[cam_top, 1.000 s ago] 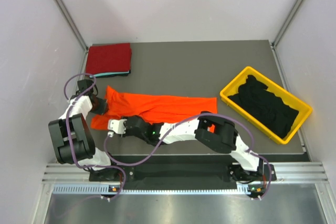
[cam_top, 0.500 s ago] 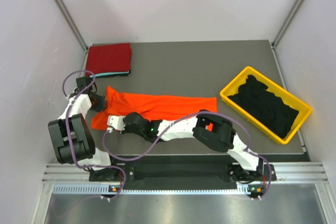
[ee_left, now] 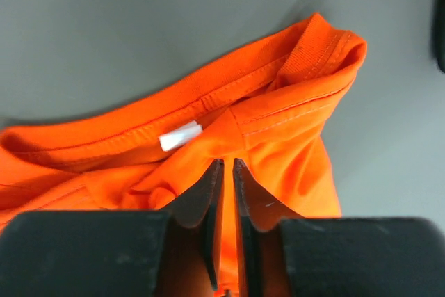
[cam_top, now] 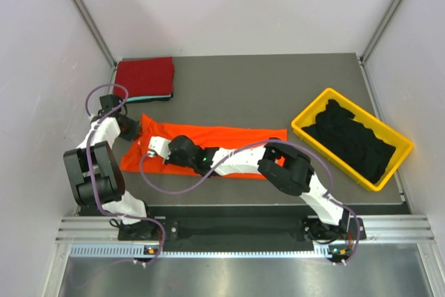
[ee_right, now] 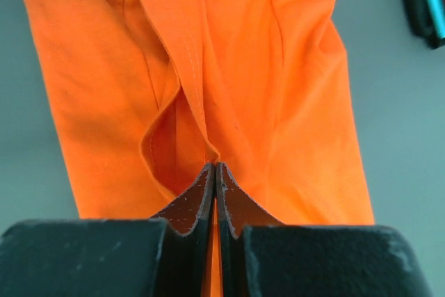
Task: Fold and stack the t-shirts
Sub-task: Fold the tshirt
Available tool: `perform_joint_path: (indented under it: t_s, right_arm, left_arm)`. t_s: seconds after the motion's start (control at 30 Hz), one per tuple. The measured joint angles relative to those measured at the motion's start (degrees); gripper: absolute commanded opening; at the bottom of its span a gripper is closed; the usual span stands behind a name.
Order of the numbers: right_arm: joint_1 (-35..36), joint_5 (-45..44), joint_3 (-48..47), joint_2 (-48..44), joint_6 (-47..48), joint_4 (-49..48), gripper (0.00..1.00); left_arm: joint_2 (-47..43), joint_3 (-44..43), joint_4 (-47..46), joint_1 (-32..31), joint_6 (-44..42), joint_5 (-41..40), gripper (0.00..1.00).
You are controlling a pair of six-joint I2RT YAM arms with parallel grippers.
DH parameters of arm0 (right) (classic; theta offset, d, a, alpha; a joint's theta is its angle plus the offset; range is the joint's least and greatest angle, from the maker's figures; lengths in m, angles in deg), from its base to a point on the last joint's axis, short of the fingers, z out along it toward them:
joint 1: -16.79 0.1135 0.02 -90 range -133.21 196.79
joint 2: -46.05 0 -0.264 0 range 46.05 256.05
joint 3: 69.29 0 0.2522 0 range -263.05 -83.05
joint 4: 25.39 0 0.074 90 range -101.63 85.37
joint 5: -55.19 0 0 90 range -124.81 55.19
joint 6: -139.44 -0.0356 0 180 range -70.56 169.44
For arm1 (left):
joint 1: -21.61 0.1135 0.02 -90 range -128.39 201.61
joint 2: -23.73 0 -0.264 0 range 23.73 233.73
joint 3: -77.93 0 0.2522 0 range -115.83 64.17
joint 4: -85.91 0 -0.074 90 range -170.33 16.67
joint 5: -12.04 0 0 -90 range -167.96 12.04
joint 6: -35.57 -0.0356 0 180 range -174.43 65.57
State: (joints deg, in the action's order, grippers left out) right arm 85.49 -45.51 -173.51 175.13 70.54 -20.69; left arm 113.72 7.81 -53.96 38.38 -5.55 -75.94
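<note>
Left tool: we see its jaws drawn to a thin slit at the collar end of the orange t-shirt, with cloth showing in the gap. So light a pinch could let the collar slip out on a lift.
Dark red t-shirt: folded at the far left corner of the surface. A wide swing of the left arm could knock it askew.
Right tool: jaws pressed together on a raised fold of orange cloth. We judge it may have caught one layer only, and the fold would then open unevenly.
Orange t-shirt: bunched into a long strip across the near left. Only the right tool grips its left end, so the right part may drag and twist.
Yellow bin: at the right, holding the black t-shirts, well apart from the work.
</note>
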Motion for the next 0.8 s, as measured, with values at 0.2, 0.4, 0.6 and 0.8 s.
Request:
perform_joint_path:
  t_s: [0.2,0.4,0.6,0.8]
  right_arm:
    - [-2.1,4.0,-3.6,1.6,-5.4,2.7,0.00]
    - [-5.2,7.4,-4.2,2.3,-11.4,3.4,0.00]
    - [-6.5,8.8,-4.3,2.9,-14.3,4.0,0.00]
    - [-6.6,9.2,-4.3,2.9,-15.5,4.0,0.00]
  left_arm:
    - [-3.4,0.1,0.6,0.0,-5.2,-2.6,0.39]
    - [-8.2,2.6,0.3,0.0,-9.0,-4.1,0.35]
    - [-8.2,4.3,2.1,0.0,-11.6,-6.4,0.27]
    - [-9.5,6.9,2.1,0.0,-12.6,-6.1,0.21]
